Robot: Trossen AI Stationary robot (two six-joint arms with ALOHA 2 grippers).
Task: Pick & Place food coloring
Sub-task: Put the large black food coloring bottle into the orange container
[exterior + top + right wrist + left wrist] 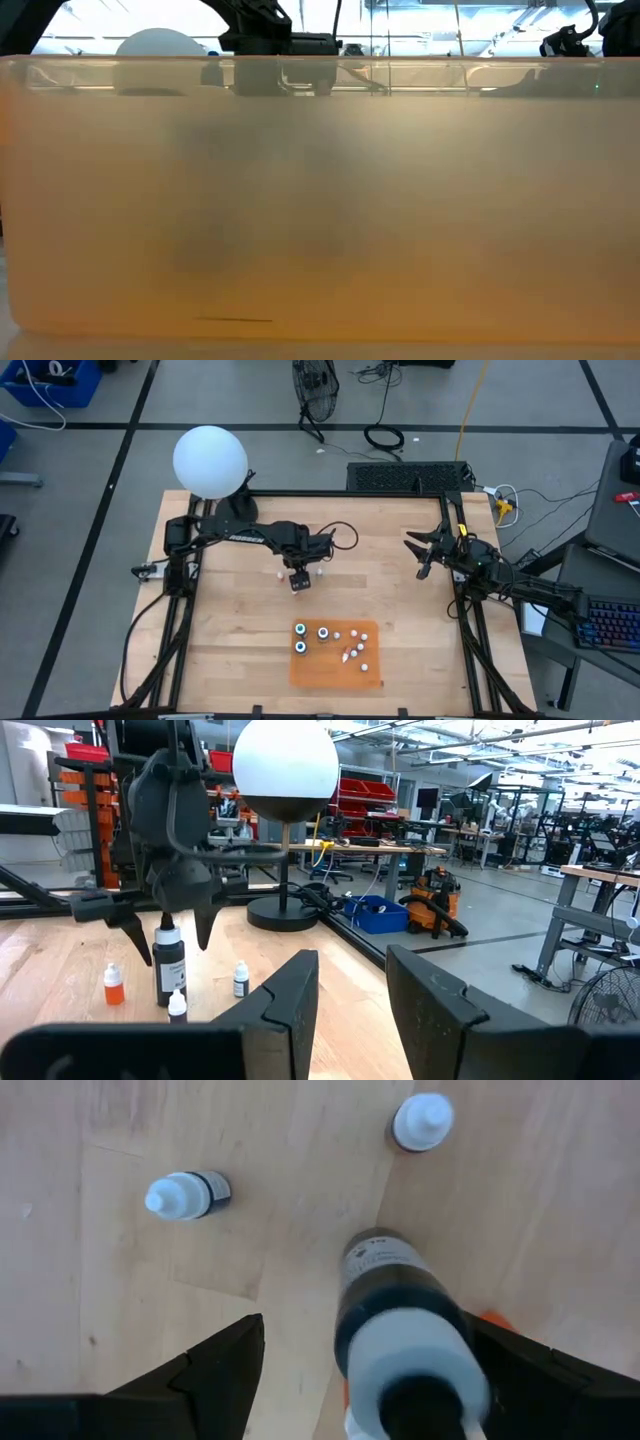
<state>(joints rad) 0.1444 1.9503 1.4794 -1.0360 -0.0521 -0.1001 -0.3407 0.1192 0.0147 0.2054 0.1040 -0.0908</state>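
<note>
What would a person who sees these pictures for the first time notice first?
Probably the big white globe lamp at the table's far left corner. Next, the left gripper over the table's middle, fingers spread around a tall dark bottle standing on the wood. Then the orange mat near the front edge, carrying a cluster of small bottles.

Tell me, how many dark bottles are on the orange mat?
3, at one corner of the mat: one bottle, a second beside it, a third. A fourth stands off the mat, under the left gripper.

Overhead sees all; low view sits blocked.
</note>
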